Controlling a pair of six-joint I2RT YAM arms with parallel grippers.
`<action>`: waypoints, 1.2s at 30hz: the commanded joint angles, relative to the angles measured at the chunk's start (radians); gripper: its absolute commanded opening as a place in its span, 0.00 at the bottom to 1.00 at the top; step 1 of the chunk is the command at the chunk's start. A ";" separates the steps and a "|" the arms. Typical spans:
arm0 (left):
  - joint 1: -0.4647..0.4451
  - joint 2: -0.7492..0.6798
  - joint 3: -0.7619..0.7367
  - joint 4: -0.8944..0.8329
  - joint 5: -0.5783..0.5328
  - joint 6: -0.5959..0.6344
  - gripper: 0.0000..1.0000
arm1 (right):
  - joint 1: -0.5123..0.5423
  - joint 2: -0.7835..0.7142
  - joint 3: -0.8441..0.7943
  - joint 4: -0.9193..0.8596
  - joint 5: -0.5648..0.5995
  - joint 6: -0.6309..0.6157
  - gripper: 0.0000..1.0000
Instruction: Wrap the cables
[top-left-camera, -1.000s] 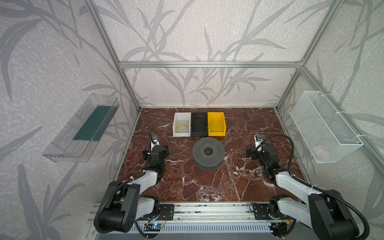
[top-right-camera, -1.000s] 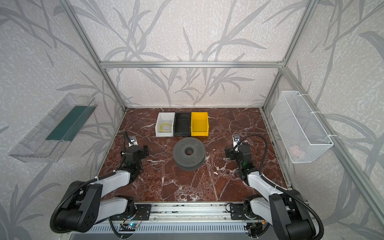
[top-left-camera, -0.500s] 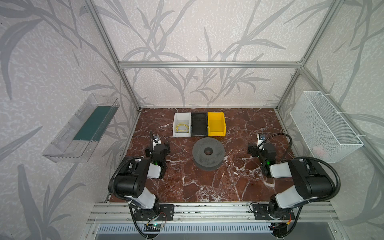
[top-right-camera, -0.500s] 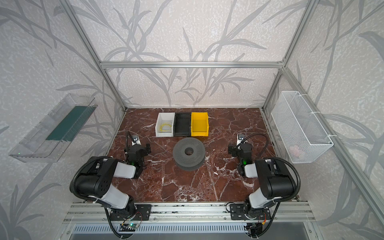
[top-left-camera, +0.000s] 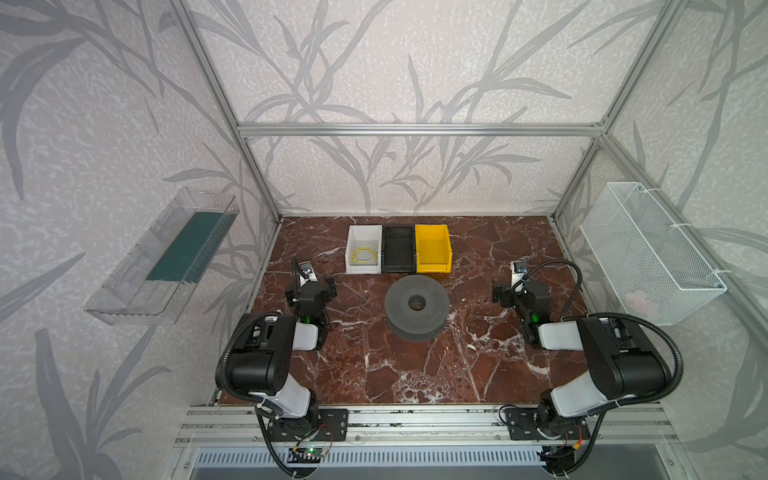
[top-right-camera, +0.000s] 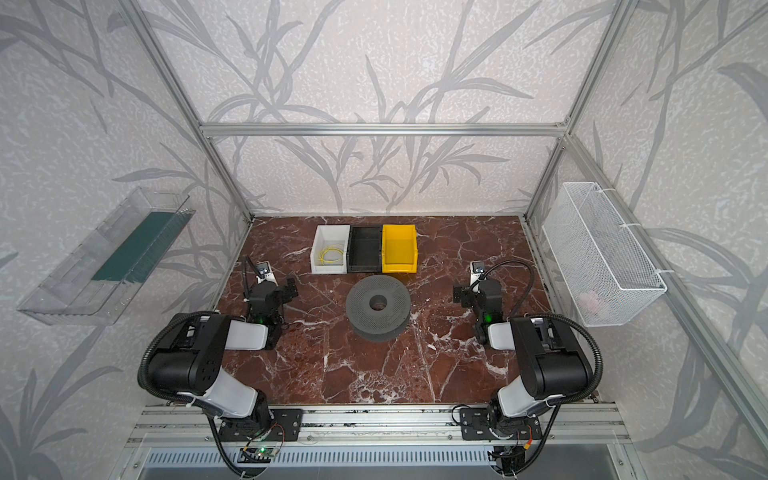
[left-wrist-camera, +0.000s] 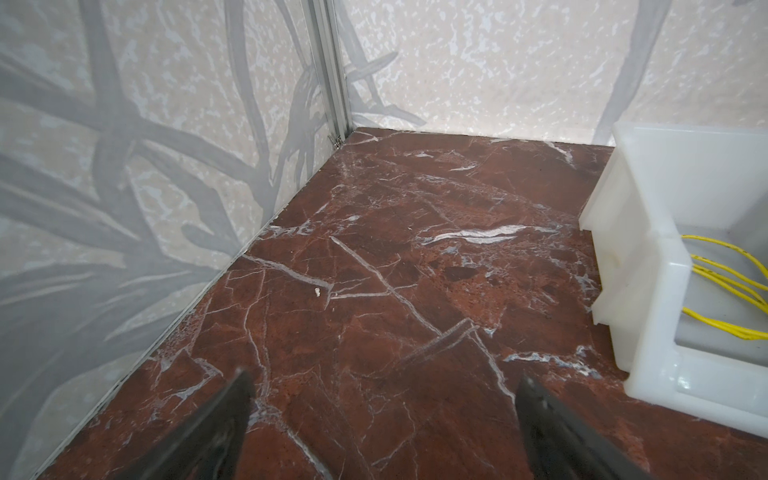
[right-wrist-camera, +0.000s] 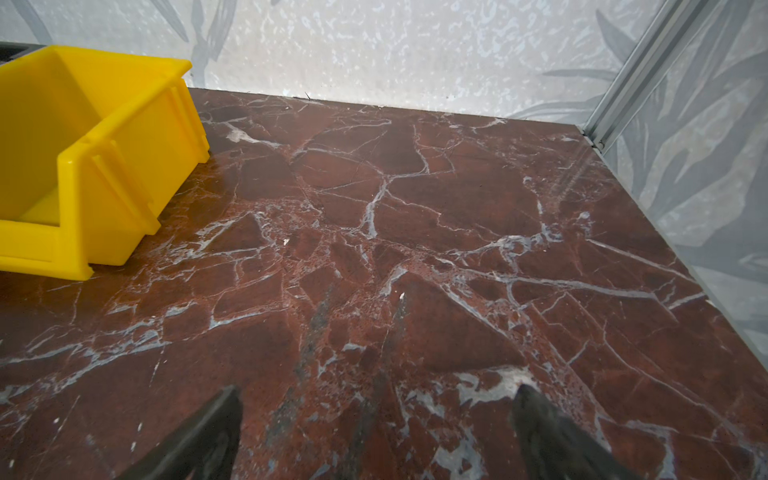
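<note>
Inside the white bin lies the yellow cable, near the left gripper; right gripper farther; both splayed, empty.

Marble tabletop: three bins, spool

Bright, even light; soft shadow beside spool; faint sheen on marble tabletop; edges bent.

Overhead stereo pair, low wrist close-ups
</note>
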 joint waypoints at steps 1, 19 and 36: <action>-0.001 -0.006 -0.001 0.018 0.014 0.004 0.99 | 0.004 -0.016 0.019 -0.011 -0.007 -0.012 0.99; 0.003 -0.004 0.007 0.006 0.026 0.002 0.99 | 0.004 -0.017 0.020 -0.014 -0.008 -0.013 0.99; 0.004 -0.006 0.002 0.015 0.022 0.004 0.99 | 0.004 -0.016 0.023 -0.020 -0.002 -0.007 0.99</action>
